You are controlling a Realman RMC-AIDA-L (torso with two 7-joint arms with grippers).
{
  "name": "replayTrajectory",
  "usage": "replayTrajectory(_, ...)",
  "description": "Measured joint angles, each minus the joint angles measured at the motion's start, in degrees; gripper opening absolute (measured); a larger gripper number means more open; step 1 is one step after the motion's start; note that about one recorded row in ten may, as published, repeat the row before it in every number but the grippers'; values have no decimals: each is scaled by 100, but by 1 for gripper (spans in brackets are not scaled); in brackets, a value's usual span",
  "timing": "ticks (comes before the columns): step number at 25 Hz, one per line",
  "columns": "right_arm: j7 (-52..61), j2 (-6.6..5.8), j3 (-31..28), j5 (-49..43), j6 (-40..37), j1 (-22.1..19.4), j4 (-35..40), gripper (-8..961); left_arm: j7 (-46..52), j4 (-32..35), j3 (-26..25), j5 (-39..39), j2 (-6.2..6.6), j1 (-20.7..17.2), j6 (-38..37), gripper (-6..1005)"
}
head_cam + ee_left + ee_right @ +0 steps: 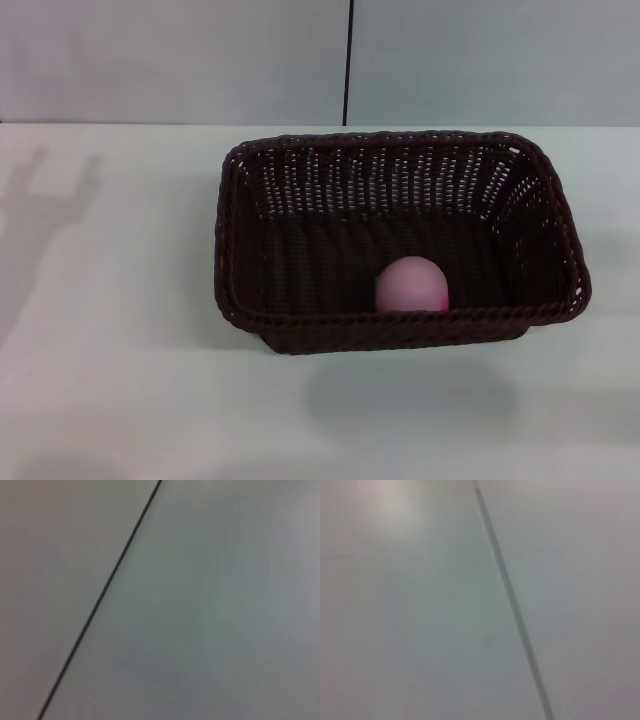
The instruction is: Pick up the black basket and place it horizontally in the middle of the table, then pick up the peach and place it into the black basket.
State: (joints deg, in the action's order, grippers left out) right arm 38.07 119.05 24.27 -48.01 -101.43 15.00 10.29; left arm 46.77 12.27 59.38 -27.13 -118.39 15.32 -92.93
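White, smooth table (120, 380) spread wide under pale grey wall panels (170, 60), split by one thin dark vertical seam (348, 60). Faint arm-like shadow lay on the left part of the surface. Sat lengthwise mid-table: the black basket (400, 160), woven, rim braided. Rested inside on the basket floor, against the near wall: the peach (411, 284). Showed only plain panels and a seam in both wrist views. Left hand open; right one not visible, so spread or pressed together could not be told.

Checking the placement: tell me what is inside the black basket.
The black basket on the table holds one thing: the peach, resting on its floor against the near wall. That wall's rim hides the peach's underside and the floor strip beneath it.
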Motion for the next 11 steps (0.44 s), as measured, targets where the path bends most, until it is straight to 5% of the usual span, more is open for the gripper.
replayTrajectory(5,-253,-3,-866,78,79,59,-404,545,-182,-174,-322,7,-8,-81,-118,813)
replayTrajectory(11,-260,-4,-985,82,249,62,-440,545,-233,-273,-429,14,-11,-89,-211,813)
